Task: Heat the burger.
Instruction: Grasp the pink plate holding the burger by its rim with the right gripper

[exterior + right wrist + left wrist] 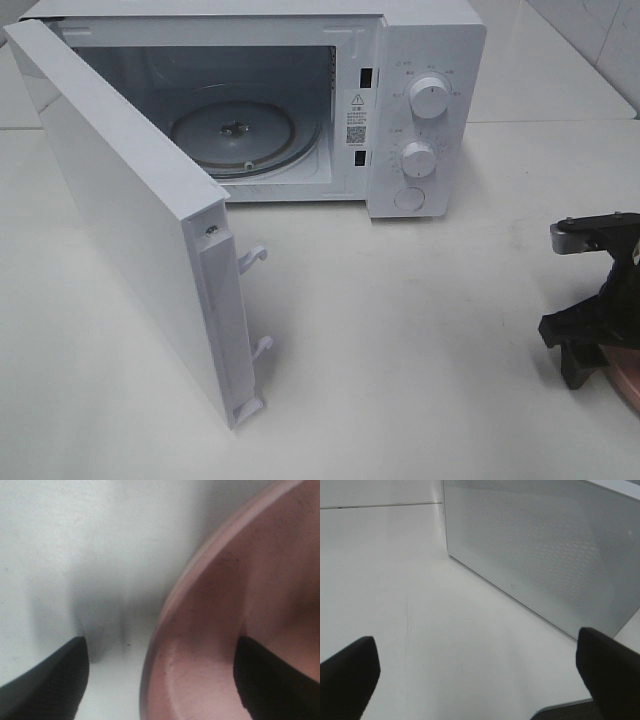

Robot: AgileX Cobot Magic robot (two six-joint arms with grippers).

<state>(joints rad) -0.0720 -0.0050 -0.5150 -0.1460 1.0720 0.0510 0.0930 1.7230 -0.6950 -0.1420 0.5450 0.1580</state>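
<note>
The burger is out of view in every frame. The white microwave (425, 110) stands at the back with its door (130, 220) swung wide open to the left and the glass turntable (235, 135) bare inside. My right gripper (590, 345) is at the table's right edge, low over a pink plate (628, 378). In the right wrist view the right gripper (160, 655) is open and straddles the plate's rim (165, 625), one finger outside on the table and one inside the plate. My left gripper (480, 655) is open and empty, facing the door's outer face (545, 555).
The open door juts out towards the table's front left, with two latch hooks (255, 258) on its edge. The microwave has two knobs (430, 97) and a button on its right panel. White tabletop (420, 330) lies between the door and the right gripper.
</note>
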